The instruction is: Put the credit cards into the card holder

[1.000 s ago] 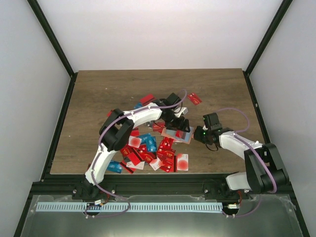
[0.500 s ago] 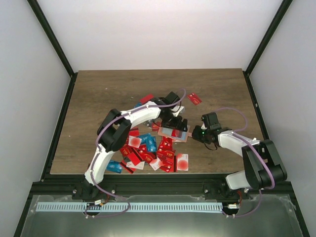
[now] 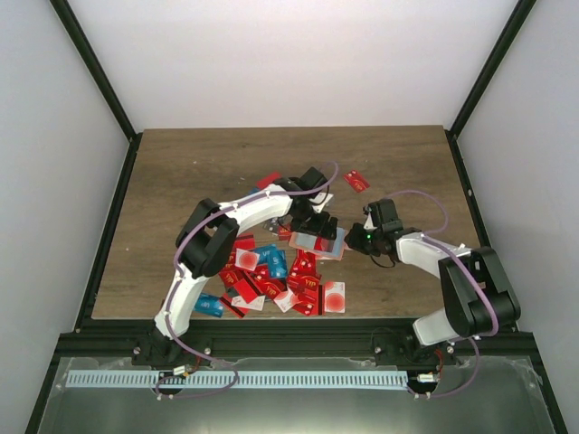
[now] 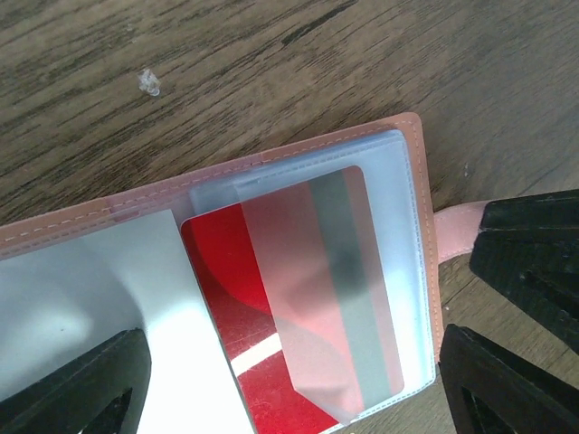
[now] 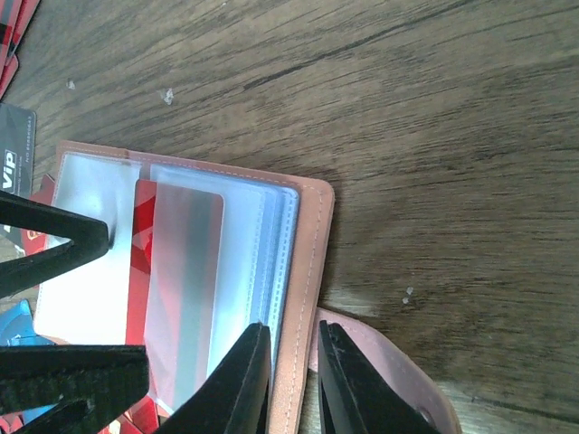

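Note:
The tan card holder [image 3: 318,242] lies open on the table, its clear sleeves up. It also shows in the left wrist view [image 4: 136,203] and the right wrist view [image 5: 312,262]. A red card with a grey stripe [image 4: 235,298] sits partly inside a clear sleeve, its left part sticking out [image 5: 143,253]. My left gripper [image 3: 318,226] hovers open just over that card [image 4: 289,398], fingers on either side. My right gripper [image 3: 355,240] is slightly open by the holder's tan right edge [image 5: 291,380]. Many more credit cards [image 3: 271,271] lie heaped left of the holder.
A white card with a red dot [image 3: 334,297] lies near the front edge. A lone red card [image 3: 356,180] lies further back. A dark grey VIP card [image 5: 14,145] lies beside the holder. The holder's pink strap tab [image 5: 398,380] sticks out under my right fingers.
My right gripper and the holder have shifted a little left and away from the arm bases. My left gripper has moved slightly left with them, staying over the red card.

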Controlling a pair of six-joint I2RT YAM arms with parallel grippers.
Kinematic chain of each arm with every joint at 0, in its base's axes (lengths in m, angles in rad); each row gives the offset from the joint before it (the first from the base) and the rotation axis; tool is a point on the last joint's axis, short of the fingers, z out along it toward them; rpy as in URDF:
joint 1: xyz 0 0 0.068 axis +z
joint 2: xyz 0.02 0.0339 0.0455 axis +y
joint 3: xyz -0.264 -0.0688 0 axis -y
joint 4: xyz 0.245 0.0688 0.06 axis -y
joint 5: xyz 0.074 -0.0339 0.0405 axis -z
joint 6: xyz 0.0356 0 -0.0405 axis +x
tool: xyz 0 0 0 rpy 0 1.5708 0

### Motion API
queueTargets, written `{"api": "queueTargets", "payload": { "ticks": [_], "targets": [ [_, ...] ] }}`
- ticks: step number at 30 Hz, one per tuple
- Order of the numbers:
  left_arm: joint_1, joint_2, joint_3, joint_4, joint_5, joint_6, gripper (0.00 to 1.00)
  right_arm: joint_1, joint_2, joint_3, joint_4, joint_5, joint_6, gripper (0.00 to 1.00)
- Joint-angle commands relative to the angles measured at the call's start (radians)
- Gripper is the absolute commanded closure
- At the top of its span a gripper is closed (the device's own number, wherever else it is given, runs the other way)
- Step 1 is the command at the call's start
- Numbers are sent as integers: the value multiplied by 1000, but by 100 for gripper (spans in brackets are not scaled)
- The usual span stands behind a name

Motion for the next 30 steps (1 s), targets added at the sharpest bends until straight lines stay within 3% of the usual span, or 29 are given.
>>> {"api": "queueTargets", "payload": {
  "ticks": [1,11,30],
  "targets": [
    [3,-25,-18,0,24,2,13,3,29,32,18,-16,-15,83],
    [-12,-7,-23,11,55,-5,21,3,93,27,59,-47,-10,86],
    [-50,8,0,54,124,-36,24,3,107,33,55,-40,-13,87]
  ]
}}
